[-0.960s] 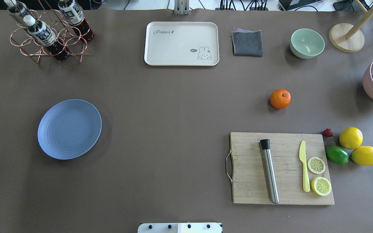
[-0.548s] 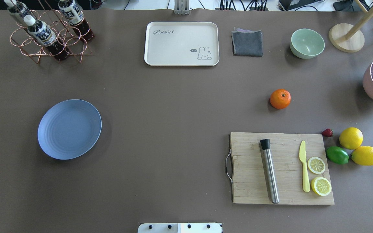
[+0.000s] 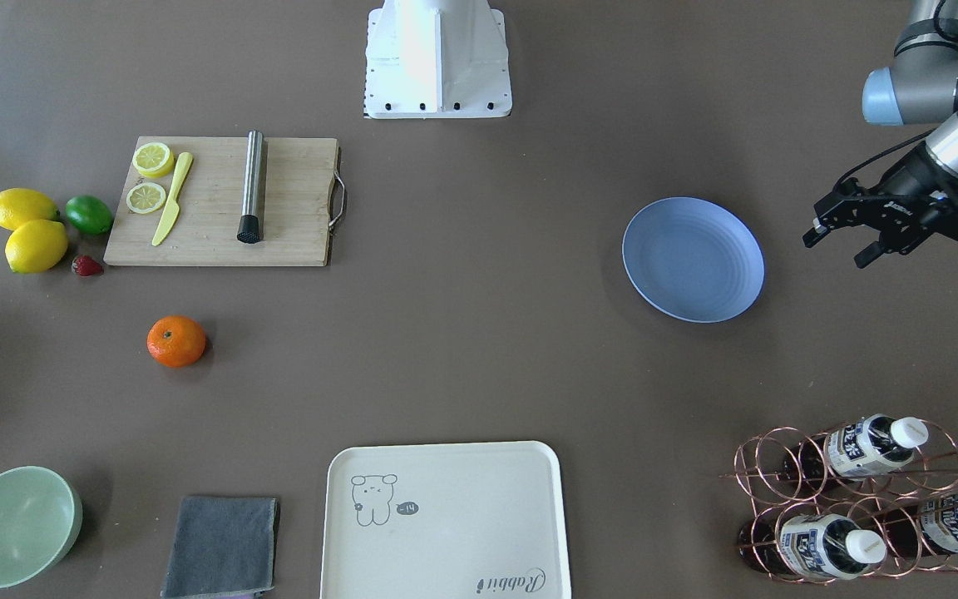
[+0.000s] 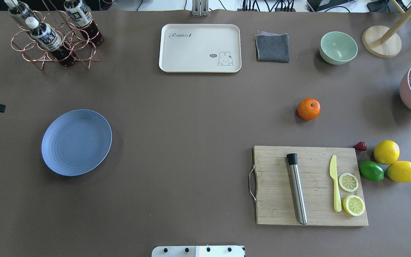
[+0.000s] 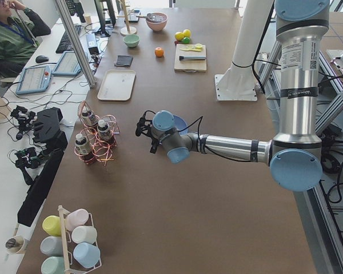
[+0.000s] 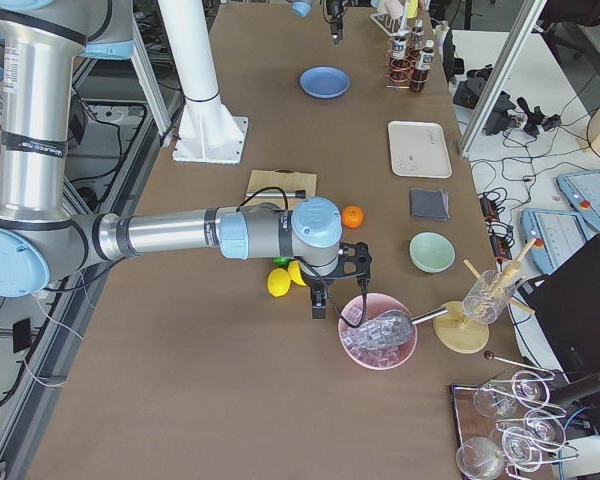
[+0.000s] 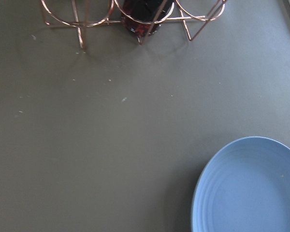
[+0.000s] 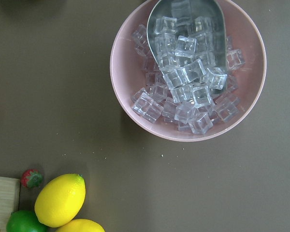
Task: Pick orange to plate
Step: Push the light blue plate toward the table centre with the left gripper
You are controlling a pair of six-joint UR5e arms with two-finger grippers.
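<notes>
Seen from across the table, the small round bright-orange fruit (image 3: pixel 176 341) sits on the brown surface toward the robot's right end. It lies just past the wooden cutting board (image 3: pixel 221 202) on the side away from the robot, apart from it. The round matte blue-grey plate (image 3: pixel 693 259) lies toward the left end, well apart from the fruit. The left gripper (image 3: pixel 838 244) hangs just outside the plate near the surface's left edge, its two black fingers parted with nothing between them. Overhead, a cream rectangular tray (image 4: pixel 200 48) lies at the far edge. In the left side view the near arm reaches low beside the plate. In the right side view the right gripper (image 6: pixel 332 290) hangs beside a pink bowl of ice cubes (image 6: pixel 378 340); its fingers are wide open. The left wrist camera shows the plate's rim and a copper wire rack (image 7: pixel 79 29). The right wrist camera shows the ice bowl and yellow lemons (image 8: pixel 60 200).
</notes>
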